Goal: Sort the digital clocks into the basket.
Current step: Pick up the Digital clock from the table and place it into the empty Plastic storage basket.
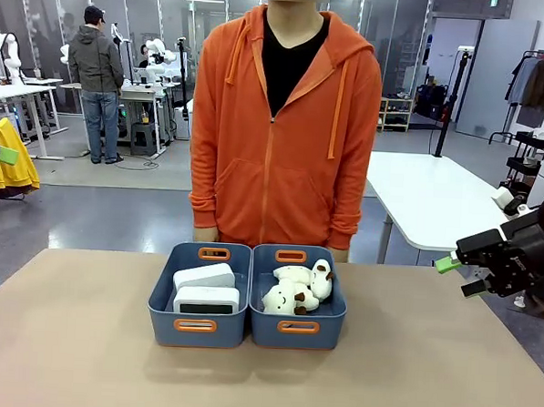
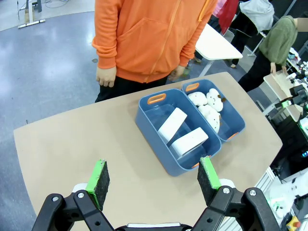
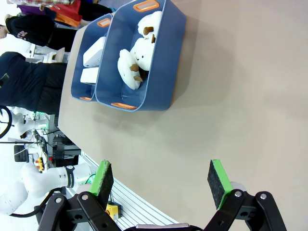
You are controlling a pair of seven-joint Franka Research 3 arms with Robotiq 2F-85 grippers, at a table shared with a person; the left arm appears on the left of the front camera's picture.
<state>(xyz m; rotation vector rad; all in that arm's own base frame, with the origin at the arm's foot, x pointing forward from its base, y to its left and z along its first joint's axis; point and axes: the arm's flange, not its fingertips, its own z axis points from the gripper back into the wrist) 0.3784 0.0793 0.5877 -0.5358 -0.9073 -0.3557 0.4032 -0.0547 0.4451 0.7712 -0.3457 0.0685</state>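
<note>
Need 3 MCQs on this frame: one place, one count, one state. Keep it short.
1. Where are the digital clocks?
A. in the left basket
B. on the table
C. in a hand

2. How many plush toys are in the right basket?
A. none
B. three
C. five

3. How is the left gripper?
A. shut on a clock
B. open, holding nothing
C. shut on a toy

Key: A, both clocks lie inside the tub; B, three white plushes are there; B, the green pads stand wide apart above the table.

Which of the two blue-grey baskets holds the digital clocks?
The basket on the robot's left: two white digital clocks lie in it. Its twin, touching it on the right, holds fluffy white plush toys.
</note>
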